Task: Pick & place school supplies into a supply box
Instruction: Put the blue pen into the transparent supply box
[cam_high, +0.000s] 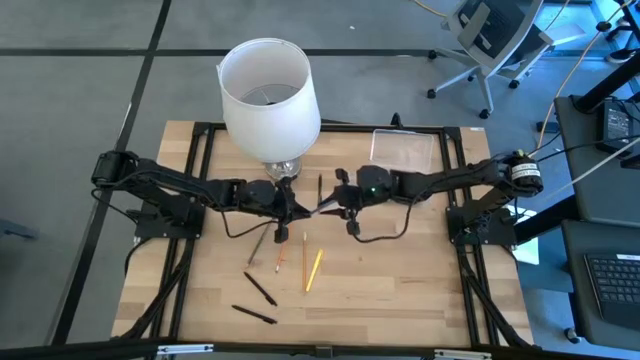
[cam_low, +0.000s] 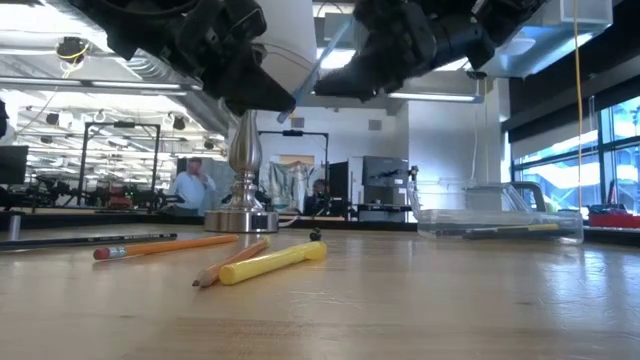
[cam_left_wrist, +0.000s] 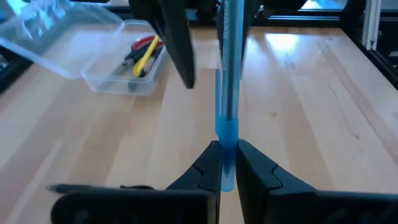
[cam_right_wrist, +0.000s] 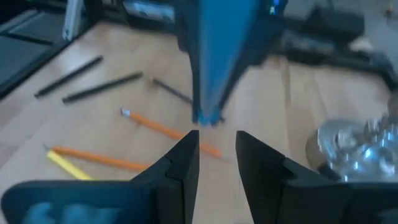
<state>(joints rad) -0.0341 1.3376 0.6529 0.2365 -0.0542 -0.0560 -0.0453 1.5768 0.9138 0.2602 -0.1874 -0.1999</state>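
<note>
Above the bench, the left end effector was clamped on a blue pen pointing toward the right end effector, whose fingers stood parted with nothing between them. The supply box lay at the bench's far right; pencils remained loose.

Shiny wooden table; clear, seemingly plastic supply box.
</note>
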